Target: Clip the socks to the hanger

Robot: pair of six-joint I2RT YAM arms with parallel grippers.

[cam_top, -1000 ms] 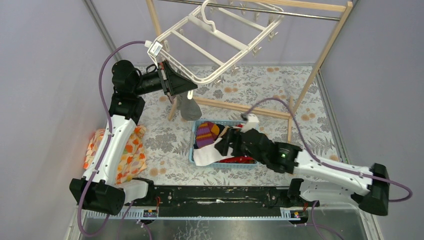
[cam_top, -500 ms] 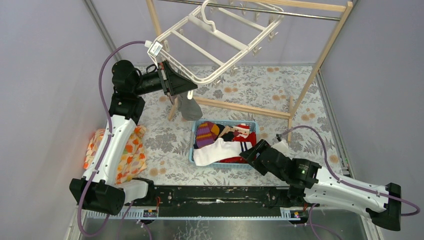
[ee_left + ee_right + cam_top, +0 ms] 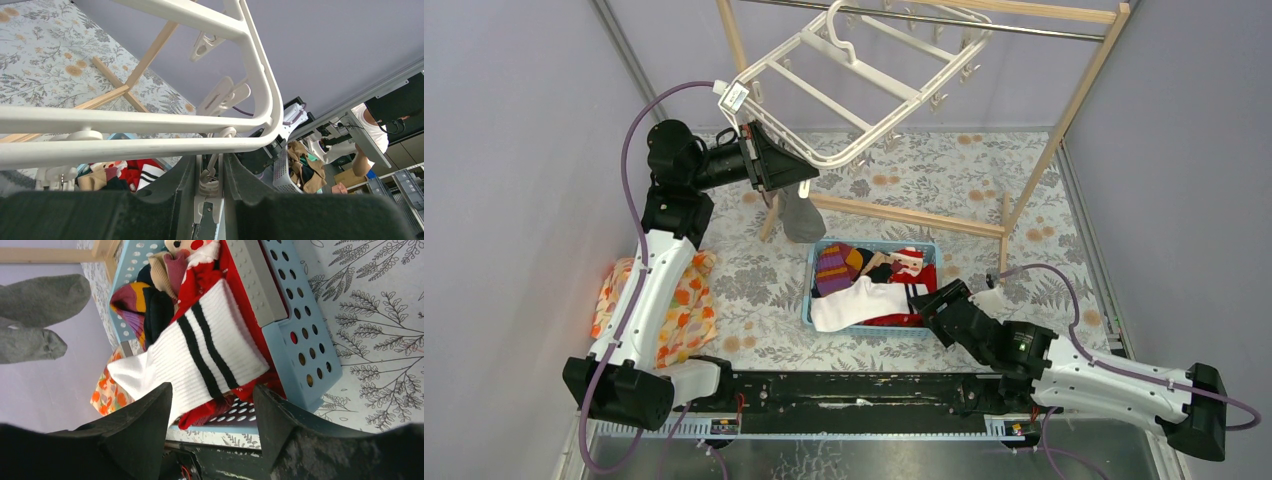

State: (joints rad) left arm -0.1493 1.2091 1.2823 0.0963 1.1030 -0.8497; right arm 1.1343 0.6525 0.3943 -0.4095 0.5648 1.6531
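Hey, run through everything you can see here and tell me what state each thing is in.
hanger: hanging by its hook, tilted.
left gripper: shut on a clip at the hanger's near corner.
right gripper: open, empty, over the basket's near edge.
white sock: lying loose in the basket, unclipped.
grey sock: hanging under the hanger's corner.
basket: on the table, full of clothes.

Even, bright, diffuse light leaves only faint, soft shadows on the table [image 3: 1064, 200], and every view is sharp (save the dark near fingers [image 3: 140, 430], slightly blurred at 6 o'clock).
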